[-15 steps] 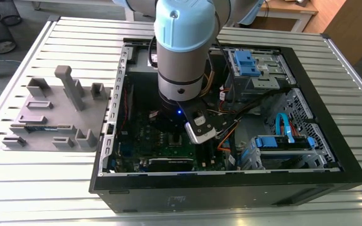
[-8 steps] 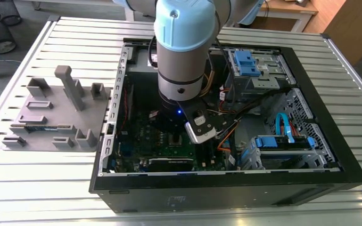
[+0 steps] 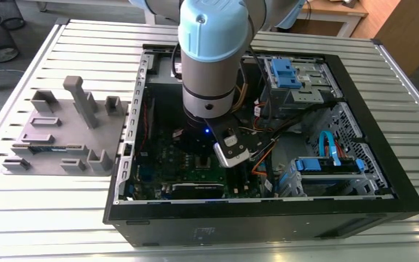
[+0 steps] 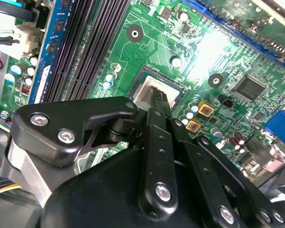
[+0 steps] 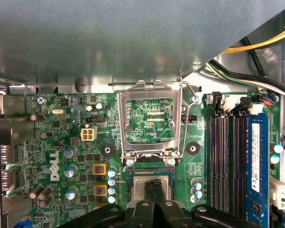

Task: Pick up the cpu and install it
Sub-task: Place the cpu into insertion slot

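The cpu lies flat in the open socket on the motherboard, showing as a pale silvery square in both wrist views. The gripper stands right over the chip's middle. Its jaws are clenched almost together with only a thin slit between them, and they do not span the chip's edges, so they are not grasping it. I cannot tell whether the tips press on the metal top or hang just above it.

Just beside the socket, the load plate is swung up and open, and its wire lever is unlatched. Judging from this, the chip is picked and placed, but the plate and lever are not yet closed.

Beyond the lever run the memory slots, 1 of them holding a blue-labelled module.

In the exterior view the arm reaches down into the computer case. On the counter, at the exterior view's left, a grey parts fixture sits just beside the case.
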`<state>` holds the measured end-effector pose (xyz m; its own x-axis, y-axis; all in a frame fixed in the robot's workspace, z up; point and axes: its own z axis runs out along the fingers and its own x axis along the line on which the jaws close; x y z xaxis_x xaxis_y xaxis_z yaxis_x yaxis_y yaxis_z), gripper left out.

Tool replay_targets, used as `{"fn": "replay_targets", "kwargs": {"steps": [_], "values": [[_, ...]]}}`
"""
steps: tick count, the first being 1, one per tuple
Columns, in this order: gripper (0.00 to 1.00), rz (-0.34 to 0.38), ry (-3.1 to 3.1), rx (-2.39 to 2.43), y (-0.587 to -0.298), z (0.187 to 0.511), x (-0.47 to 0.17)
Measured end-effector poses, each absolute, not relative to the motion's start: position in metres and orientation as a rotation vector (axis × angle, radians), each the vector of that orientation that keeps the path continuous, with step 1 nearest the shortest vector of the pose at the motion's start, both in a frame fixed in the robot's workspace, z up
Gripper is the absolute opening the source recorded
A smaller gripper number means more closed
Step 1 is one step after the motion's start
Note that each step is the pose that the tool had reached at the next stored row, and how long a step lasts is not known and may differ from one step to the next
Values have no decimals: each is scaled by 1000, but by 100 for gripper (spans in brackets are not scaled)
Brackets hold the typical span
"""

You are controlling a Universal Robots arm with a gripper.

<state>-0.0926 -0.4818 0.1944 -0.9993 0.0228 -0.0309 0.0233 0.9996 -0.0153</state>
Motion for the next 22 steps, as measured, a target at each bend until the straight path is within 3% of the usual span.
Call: {"fn": "replay_targets", "kwargs": {"steps": [22], "values": [[11, -24, 3110, 36, -482, 204, -93]]}}
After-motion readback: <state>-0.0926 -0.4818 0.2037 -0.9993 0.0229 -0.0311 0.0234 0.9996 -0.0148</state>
